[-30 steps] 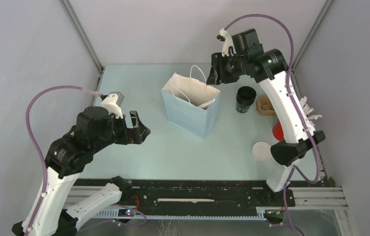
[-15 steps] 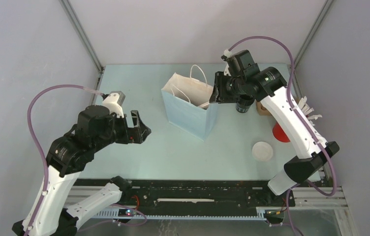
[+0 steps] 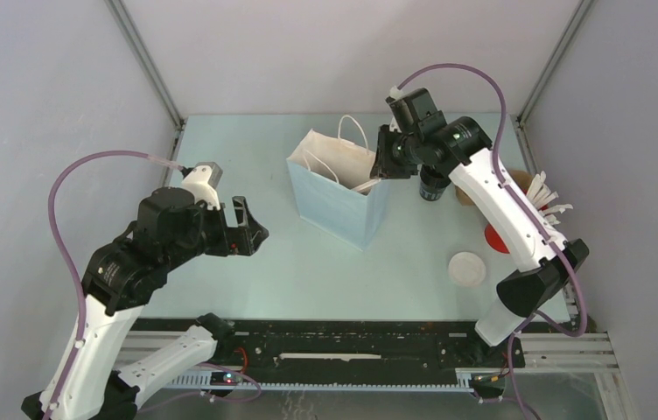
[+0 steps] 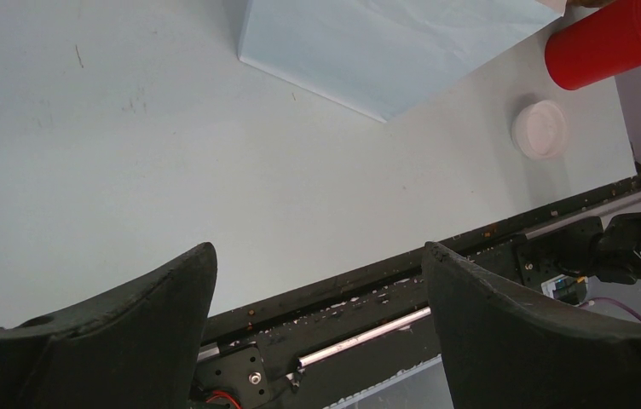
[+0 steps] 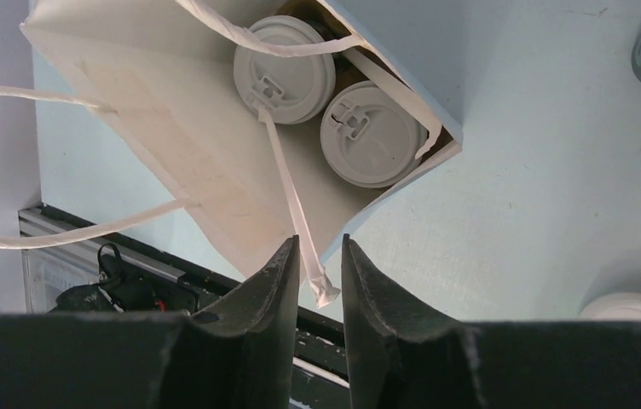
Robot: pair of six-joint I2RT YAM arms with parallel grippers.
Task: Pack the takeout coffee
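The left hand [image 3: 251, 226] hangs wide open above the table [image 3: 247, 149], holding nothing. The paper bag [image 3: 340, 197] stands mid-table, mouth up, long axis far-left to near-right, with two lidded cups [image 5: 285, 70] upright inside. The right hand [image 5: 317, 268] has its jaws narrow around a wrapped straw [image 5: 291, 204]; I cannot tell whether they pinch it. Its arm half hides a black cup [image 3: 437, 188].

I work in a robotics lab test cell, not a café. My pale blue worktop [image 3: 308, 280] is boxed in by plain grey panels [image 3: 45, 87] held in aluminium corner posts [image 3: 146, 61]. A black mounting rail [image 3: 352, 337] runs along the near edge, with my left arm [image 3: 89, 350] and right arm [image 3: 509, 206] bolted to it, each looped with purple cable [image 3: 115, 155]. The paper bag [image 3: 334, 206] and red cup [image 4: 607, 43] sit out among other props.
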